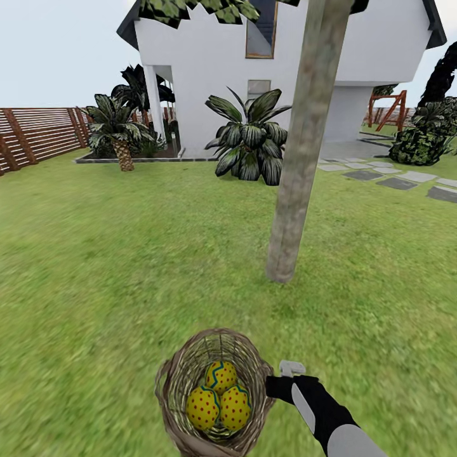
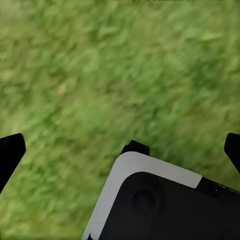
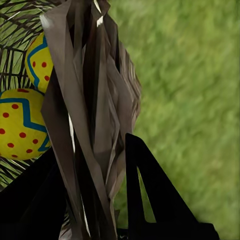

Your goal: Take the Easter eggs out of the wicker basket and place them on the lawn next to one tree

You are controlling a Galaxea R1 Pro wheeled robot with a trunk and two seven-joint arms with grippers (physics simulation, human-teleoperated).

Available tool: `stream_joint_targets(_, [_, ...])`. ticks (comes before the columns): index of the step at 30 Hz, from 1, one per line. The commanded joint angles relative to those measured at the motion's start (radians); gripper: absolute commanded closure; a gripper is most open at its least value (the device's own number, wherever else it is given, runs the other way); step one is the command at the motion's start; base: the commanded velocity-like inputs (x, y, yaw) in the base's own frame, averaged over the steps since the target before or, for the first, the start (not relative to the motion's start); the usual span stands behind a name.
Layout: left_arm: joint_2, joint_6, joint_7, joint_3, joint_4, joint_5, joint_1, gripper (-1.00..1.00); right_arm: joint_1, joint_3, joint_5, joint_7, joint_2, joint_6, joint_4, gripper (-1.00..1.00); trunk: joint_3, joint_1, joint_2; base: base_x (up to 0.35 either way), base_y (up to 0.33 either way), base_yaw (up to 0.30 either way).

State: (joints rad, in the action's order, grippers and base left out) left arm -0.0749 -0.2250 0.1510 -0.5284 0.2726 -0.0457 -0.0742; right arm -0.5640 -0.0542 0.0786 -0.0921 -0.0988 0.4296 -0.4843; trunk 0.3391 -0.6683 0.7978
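Observation:
The wicker basket (image 1: 170, 397) is low in the head view, just in front of me, over the lawn (image 1: 95, 254). Three Easter eggs lie inside it: one at the back (image 1: 220, 376) and two in front (image 1: 202, 407) (image 1: 235, 406). My right gripper (image 1: 273, 386) is shut on the basket's right rim. In the right wrist view its dark fingers (image 3: 150, 185) straddle the woven wall (image 3: 95, 115), with two eggs (image 3: 20, 125) (image 3: 40, 62) behind it. The tree (image 1: 298, 158) rises from the grass a short way beyond the basket. My left gripper (image 2: 122, 145) hangs open over bare grass.
A white house stands behind the lawn. A low broad-leaved plant (image 1: 251, 136) and a small palm (image 1: 117, 130) grow before it. A wooden fence (image 1: 38, 133) runs at far left. Grey stepping stones (image 1: 397, 181) and a dark bush (image 1: 422, 139) lie at right.

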Motion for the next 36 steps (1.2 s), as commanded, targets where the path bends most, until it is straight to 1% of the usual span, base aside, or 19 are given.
stream_joint_targets(1, [0.000, -0.003, 0.007, -0.008, -0.001, -0.005, -0.001, -1.00, -0.001, -0.006, 0.014, -0.002, -0.001, 0.006, -0.002, 1.00, 0.004, -0.004, 0.008, 0.000, 0.000, 0.000])
stream_joint_targets(12, [0.000, -0.004, 0.007, -0.008, -0.003, -0.005, -0.001, -1.00, 0.001, -0.007, 0.017, -0.009, 0.001, -0.006, -0.002, 1.00, 0.039, -0.046, 0.085, 0.000, 0.000, 0.000])
stream_joint_targets(19, [0.000, -0.003, 0.007, -0.008, -0.003, -0.007, -0.001, -1.00, 0.001, -0.007, 0.018, -0.009, 0.001, -0.005, -0.002, 1.00, 0.039, -0.046, 0.085, 0.058, 0.029, 0.000])
stream_joint_targets(36, [0.000, -0.002, 0.004, -0.008, -0.003, -0.010, -0.001, -1.00, 0.001, -0.006, 0.019, -0.010, 0.000, -0.005, -0.002, 1.00, 0.039, -0.046, 0.085, 0.314, 0.128, 0.000])
